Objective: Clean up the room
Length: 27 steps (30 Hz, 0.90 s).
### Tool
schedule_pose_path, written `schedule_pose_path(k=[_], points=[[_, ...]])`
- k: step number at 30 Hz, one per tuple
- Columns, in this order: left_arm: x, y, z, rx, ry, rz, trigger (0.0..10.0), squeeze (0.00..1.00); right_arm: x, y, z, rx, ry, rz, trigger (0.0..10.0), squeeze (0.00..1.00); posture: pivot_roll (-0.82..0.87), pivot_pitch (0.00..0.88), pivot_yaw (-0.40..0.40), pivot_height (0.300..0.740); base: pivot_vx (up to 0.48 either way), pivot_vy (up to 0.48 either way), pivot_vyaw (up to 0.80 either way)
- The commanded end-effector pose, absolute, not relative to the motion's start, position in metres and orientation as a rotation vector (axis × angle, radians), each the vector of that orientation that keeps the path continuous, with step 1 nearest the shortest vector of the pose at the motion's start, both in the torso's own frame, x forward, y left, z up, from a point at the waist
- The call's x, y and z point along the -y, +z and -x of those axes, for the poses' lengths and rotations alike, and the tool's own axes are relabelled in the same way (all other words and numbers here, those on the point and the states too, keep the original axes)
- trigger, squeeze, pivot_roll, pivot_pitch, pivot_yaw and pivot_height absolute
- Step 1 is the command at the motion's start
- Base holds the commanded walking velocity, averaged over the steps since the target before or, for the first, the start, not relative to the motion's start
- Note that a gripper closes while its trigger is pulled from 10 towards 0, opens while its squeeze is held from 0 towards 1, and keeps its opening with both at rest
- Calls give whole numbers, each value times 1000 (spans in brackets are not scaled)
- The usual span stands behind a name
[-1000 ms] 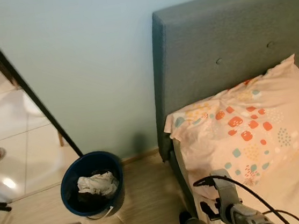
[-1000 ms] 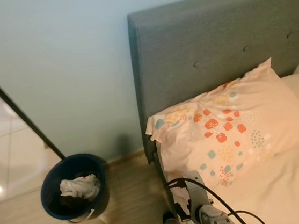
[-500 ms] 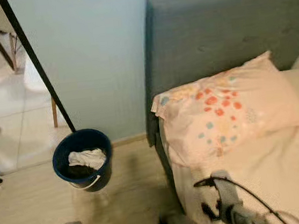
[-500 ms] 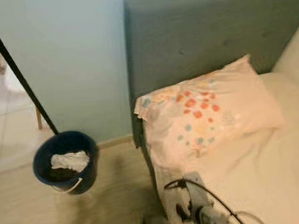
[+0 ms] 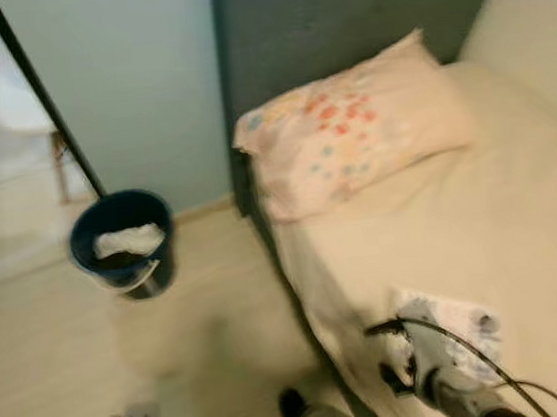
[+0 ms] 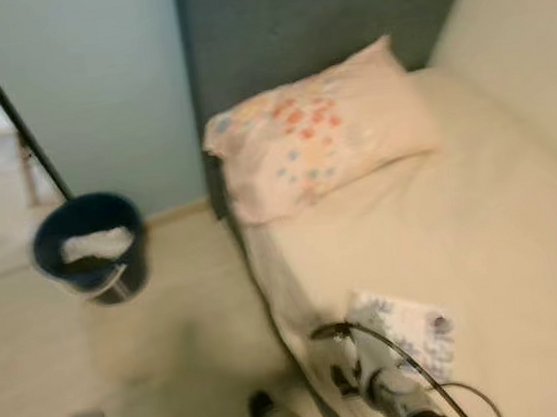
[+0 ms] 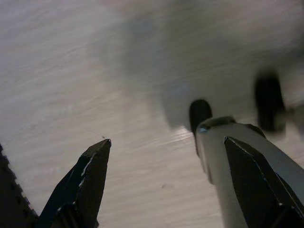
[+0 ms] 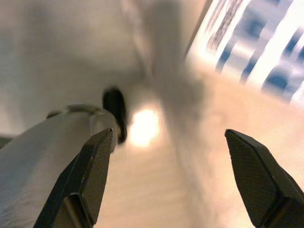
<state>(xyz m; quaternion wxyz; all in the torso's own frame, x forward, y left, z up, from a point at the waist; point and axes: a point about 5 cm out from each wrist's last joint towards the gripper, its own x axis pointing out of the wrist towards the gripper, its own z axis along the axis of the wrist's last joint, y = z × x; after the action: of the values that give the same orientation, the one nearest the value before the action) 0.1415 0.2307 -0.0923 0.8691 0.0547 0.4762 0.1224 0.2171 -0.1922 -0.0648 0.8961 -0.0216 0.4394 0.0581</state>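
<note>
Currently both grippers, left (image 7: 166, 183) and right (image 8: 166, 180), were spread wide, unloaded; blue bucket (image 5: 121, 241) stood beside bed (image 5: 480, 206).

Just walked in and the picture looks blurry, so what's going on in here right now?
The robot stands at the side of a bed, holding nothing. Its right gripper hangs open by the bed's edge, close to a white packet with blue print lying on the sheet. Its left gripper hangs open over the wooden floor. A patterned pillow lies at the grey headboard, and a blue bucket with something white inside stands by the wall.
</note>
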Motion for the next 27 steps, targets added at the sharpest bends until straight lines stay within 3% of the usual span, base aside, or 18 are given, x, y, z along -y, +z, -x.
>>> schedule_pose_path(k=[1,10,20,27], points=[[-227,-98,-129,-1041,255,-105,10000,0,190,-63,-221,-901,132,50,10000,0,-80,47,13,740,-405,0,0],[-223,-95,-138,-1011,207,-77,10000,0,191,-62,-221,-899,132,56,10000,0,-81,44,13,740,0,-61,0],[-222,-95,-141,-1003,241,-56,10000,0,192,-63,-220,-897,126,48,10000,0,-86,54,16,740,0,-477,0],[-226,-92,-145,-975,285,-20,10000,0,191,-61,-223,-878,126,36,10000,0,-83,62,18,740,0,0,0]])
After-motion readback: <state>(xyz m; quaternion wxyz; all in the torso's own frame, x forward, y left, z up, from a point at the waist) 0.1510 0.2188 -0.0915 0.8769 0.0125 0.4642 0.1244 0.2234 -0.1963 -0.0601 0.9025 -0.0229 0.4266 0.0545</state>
